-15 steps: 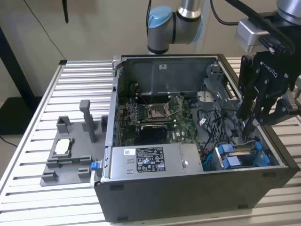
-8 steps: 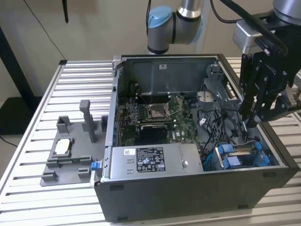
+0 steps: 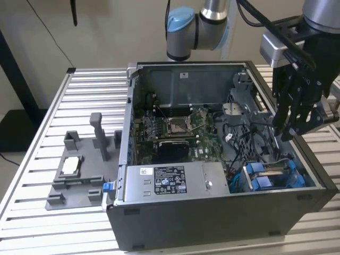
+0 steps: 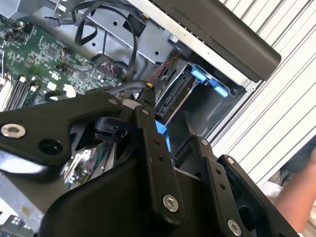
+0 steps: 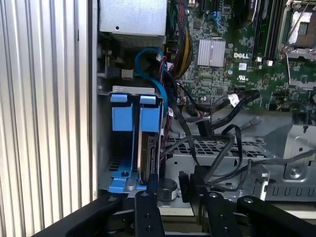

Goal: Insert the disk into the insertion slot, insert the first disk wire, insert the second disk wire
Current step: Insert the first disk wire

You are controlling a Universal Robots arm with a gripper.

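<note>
Hanging over the open black metal computer case [image 3: 212, 218] at the exterior view's right, the black articulated tool [image 3: 289, 130] points down into the interior. In both wrist views its fingers [image 5: 148, 207] stand apart with a clear gap between them, grasping nothing; blue plastic shows through that gap in the second wrist view [image 4: 170, 116].

The flat silver-grey rectangular disk [image 5: 148, 148], clipped in its bright blue plastic carrier frame [image 5: 122, 118], already sits on edge in the insertion slot [image 5: 106, 148] at the case's corner, against the outer wall. The exterior view shows it low on the right [image 3: 273, 171].

Loose black wires [image 5: 217, 118] lie across the perforated grey metal cage [image 5: 222, 148] just beside the slot, near the fingertips. The green motherboard [image 3: 175, 135] lies beyond.

The case rests on a slatted aluminium table [image 3: 26, 186], where a grey plastic fixture [image 3: 58, 186] holds a small silver square chip [image 3: 71, 166].
</note>
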